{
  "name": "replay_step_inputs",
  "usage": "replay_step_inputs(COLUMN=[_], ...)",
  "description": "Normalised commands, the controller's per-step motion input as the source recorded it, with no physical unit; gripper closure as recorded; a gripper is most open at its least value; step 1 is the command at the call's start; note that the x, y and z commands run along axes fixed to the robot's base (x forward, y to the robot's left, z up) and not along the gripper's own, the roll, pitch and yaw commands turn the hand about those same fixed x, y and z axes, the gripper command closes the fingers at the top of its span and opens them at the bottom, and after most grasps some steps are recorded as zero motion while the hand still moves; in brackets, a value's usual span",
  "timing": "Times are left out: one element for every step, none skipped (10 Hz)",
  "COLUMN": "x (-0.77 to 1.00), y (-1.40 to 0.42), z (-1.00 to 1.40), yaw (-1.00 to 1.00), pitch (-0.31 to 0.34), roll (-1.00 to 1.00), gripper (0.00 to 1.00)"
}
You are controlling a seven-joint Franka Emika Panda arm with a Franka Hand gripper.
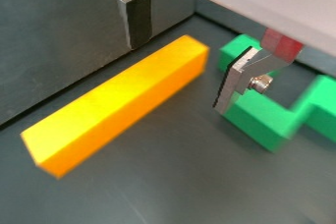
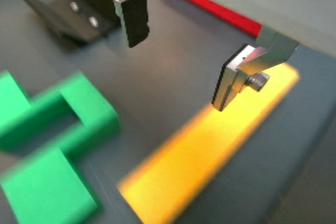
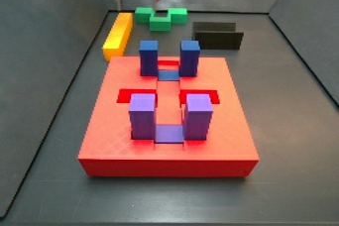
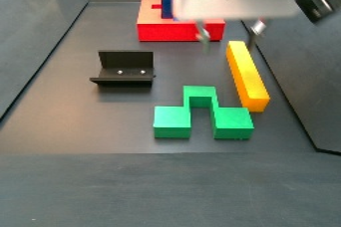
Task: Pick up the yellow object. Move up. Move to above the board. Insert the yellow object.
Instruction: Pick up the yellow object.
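Note:
The yellow object (image 1: pixel 118 100) is a long orange-yellow bar lying flat on the dark floor. It shows in both wrist views (image 2: pixel 210 154) and both side views (image 3: pixel 118 34) (image 4: pixel 246 72). My gripper (image 1: pixel 182 71) is open and empty and hangs over one end of the bar, one finger on each side of it (image 2: pixel 180 73). In a side view the gripper (image 4: pixel 229 32) is blurred, above the bar's end nearest the board. The red board (image 3: pixel 166 121) with blue and purple posts lies apart from the bar (image 4: pixel 167 27); its edge (image 2: pixel 210 7) shows in a wrist view.
A green stepped block (image 4: pixel 200 116) lies beside the bar, seen in both wrist views (image 1: pixel 282 110) (image 2: pixel 53 140) and a side view (image 3: pixel 167 16). The dark fixture (image 4: pixel 123 69) stands on the floor (image 2: pixel 73 17) (image 3: pixel 216 37). Grey walls enclose the floor.

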Motion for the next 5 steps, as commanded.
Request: replay_step_inputs(x=[-0.59,-0.38,-0.27,-0.06,0.0], y=[-0.08,-0.39,-0.35,-0.13,0.0], z=[-0.66,-0.53,-0.39,-0.15,-0.15], yaw=[0.0,0.02,0.01,0.0,0.01], pitch=[-0.16,-0.109,-0.096,-0.04,-0.026], roll=[0.0,0.1,0.09,0.05,0.01], gripper=[0.0,0.0,0.0,0.0,0.0])
